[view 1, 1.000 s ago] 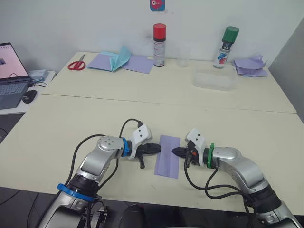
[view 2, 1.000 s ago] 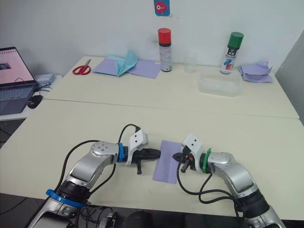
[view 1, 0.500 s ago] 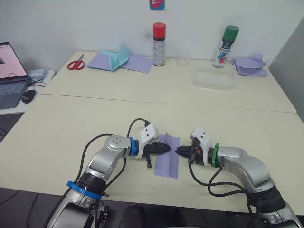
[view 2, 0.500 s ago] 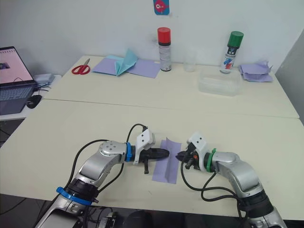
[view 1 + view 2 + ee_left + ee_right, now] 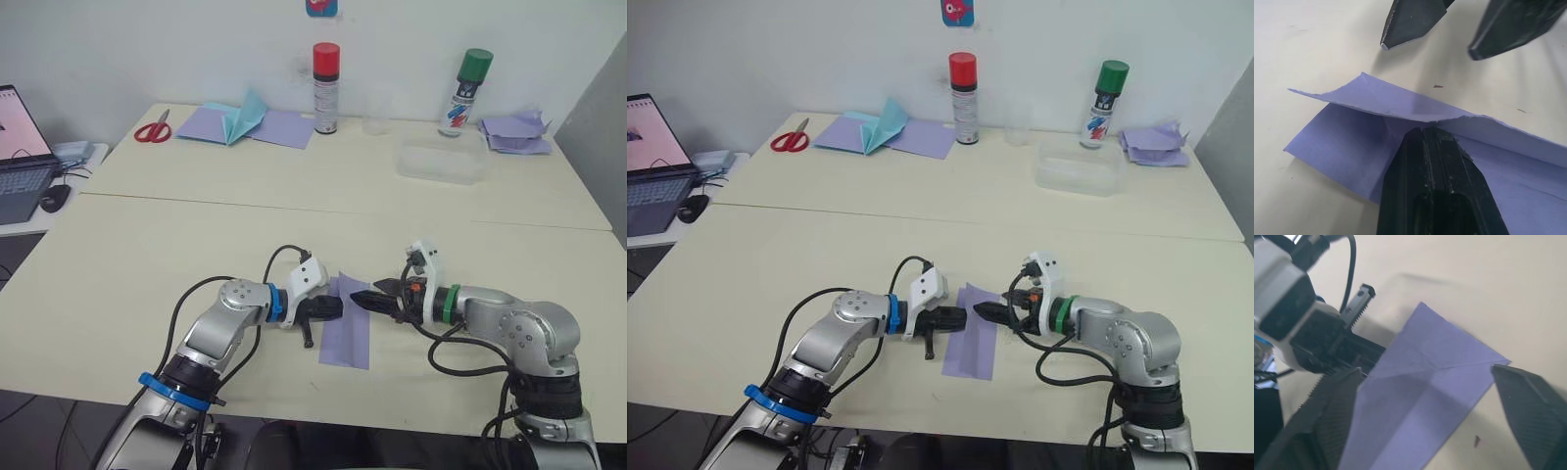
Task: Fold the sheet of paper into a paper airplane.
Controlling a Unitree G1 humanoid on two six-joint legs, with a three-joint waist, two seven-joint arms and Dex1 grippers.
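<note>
Over the sheet of paper (image 5: 348,321), right gripper (image 5: 359,297) spread; left gripper (image 5: 335,307) pinching its edge

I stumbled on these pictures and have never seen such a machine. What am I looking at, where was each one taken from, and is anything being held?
This is a humanoid robot with two arms, each ending in two black fingers. The two wide pictures come from cameras on its head, looking down over a cream table. The two close-ups come from cameras on its wrists.

Between the arms lies a lavender sheet of paper, folded lengthwise. The left gripper is shut on its near edge, lifting one layer. The right gripper hovers open over the opposite side.

At the back stand two spray cans, red-capped and green-capped, with scissors, a clear container and more purple papers.
</note>
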